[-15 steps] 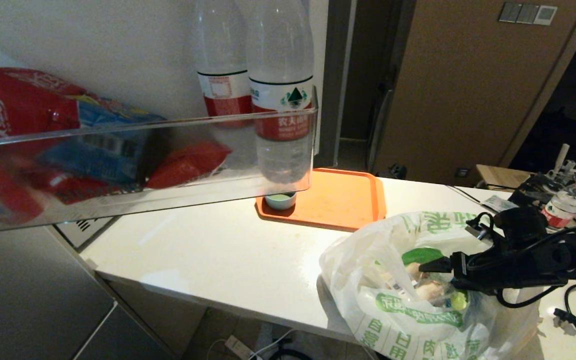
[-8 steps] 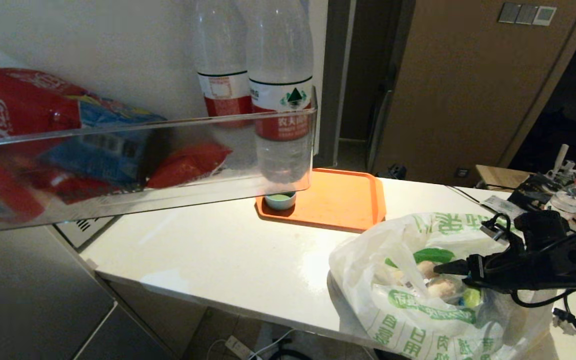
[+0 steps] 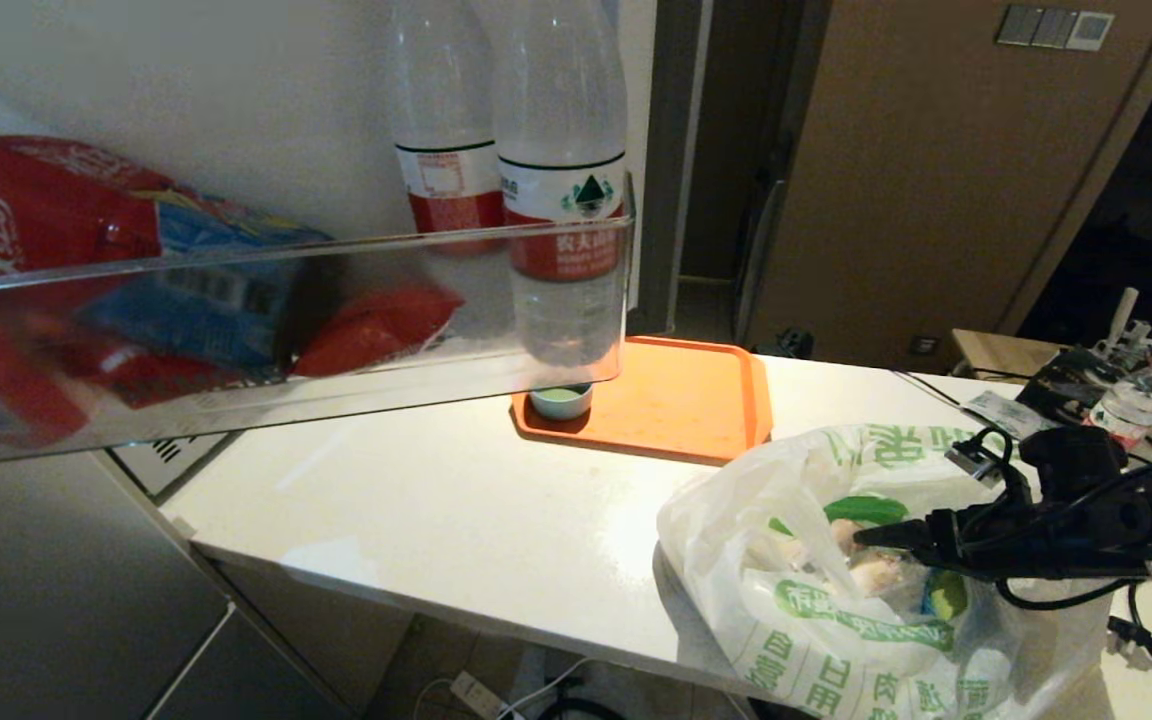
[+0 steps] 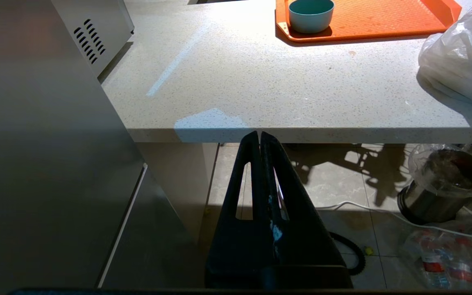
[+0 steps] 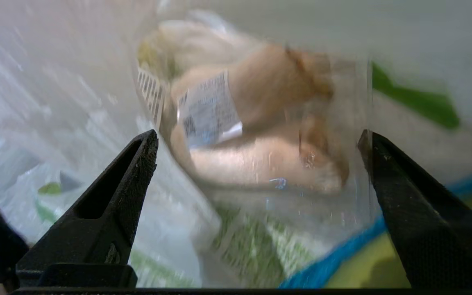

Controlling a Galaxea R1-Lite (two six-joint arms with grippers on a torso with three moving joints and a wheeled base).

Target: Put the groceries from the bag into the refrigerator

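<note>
the right gripper [image 5: 256, 164] was inside the plastic bag [image 3: 816, 620] on the table [image 3: 456, 510], jaws wide apart around nothing, facing pale beige lumps [image 5: 268, 135]. the left gripper [image 4: 259, 141] hung below the table edge, jaws closed and empty.

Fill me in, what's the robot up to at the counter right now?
The right gripper is inside the mouth of the white plastic bag on the counter, fingers wide open and aimed at a clear pack of pale beige lumps; nothing is gripped yet. The left gripper is shut and parked below the counter edge, idle. The refrigerator door shelf stands open at left, already holding bottles and snack packs.
</note>
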